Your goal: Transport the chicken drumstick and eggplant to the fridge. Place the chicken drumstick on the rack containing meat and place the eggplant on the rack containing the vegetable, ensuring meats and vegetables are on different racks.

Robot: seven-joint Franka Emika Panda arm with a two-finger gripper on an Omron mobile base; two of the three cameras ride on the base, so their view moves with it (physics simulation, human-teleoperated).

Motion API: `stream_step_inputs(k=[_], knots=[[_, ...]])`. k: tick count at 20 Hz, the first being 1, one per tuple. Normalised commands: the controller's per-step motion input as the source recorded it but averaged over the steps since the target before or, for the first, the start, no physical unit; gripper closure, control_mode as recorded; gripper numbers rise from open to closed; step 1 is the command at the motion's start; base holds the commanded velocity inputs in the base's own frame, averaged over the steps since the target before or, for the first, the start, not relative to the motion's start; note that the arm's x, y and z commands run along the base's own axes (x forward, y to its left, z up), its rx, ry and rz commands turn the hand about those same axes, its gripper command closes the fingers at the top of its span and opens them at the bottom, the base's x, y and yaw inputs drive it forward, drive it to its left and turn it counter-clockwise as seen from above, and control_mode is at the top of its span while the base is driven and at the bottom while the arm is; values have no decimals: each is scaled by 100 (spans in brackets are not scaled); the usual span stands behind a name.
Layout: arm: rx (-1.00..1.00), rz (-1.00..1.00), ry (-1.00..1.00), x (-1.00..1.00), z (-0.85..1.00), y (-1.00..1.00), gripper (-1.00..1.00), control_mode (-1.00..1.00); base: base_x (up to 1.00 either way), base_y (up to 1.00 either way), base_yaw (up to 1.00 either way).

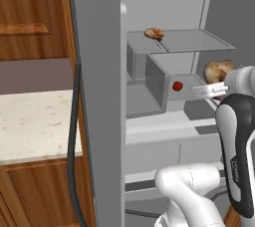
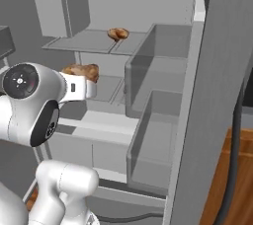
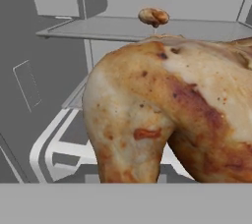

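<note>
Partway through, by the look of it: tall grey metallic fridge (image 1: 99,96) standing open, long dark handle on the swung door; lumpy golden-brown chicken drumstick (image 2: 81,72) carried at the end of the white arm, inside the fridge opening, below and in front of the upper shelf; not yet set down on anything. Two-finger gripper (image 2: 88,82) evidently holding the drumstick, since the meat hangs in the air at the hand; fingers themselves hidden behind it, so width of the jaws impossible to tell. Small golden-brown roasted piece (image 1: 154,33) already lying on the flat translucent grey glass upper shelf (image 1: 199,39); judged to be the rack containing meat, hence the likely target; lift and reach forward still needed. Small red round item (image 1: 177,86) sitting on the lower level, presumably the vegetable rack; too small to name surely. Eggplant leg of the task judged still entirely ahead.

Left base view: red item and marbled pale countertop (image 1: 35,121) beside wooden cabinets. Right base view: the grey door bins (image 2: 158,120) close up. Hand view: drumstick skin in close detail, crowding the picture, with the upper shelf and its roasted piece behind and above.
</note>
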Motion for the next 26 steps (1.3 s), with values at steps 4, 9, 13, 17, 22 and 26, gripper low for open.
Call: stream_step_inputs(k=[4, 9, 13, 17, 22, 26], knots=[[0, 0, 0, 0, 0, 0, 100, 100, 100, 0, -8], [0, 0, 0, 0, 0, 0, 100, 100, 91, 0, -8], [-2, -6, -16, 16, 30, -5, 100, -100, 17, 0, -2], [-2, -14, -18, 53, 55, 0, 100, -100, 0, 0, 0], [1, -4, -3, 73, 29, -29, 100, -100, 0, 0, 0], [0, -2, 1, 97, 19, -5, 100, -100, 0, 0, 0]])
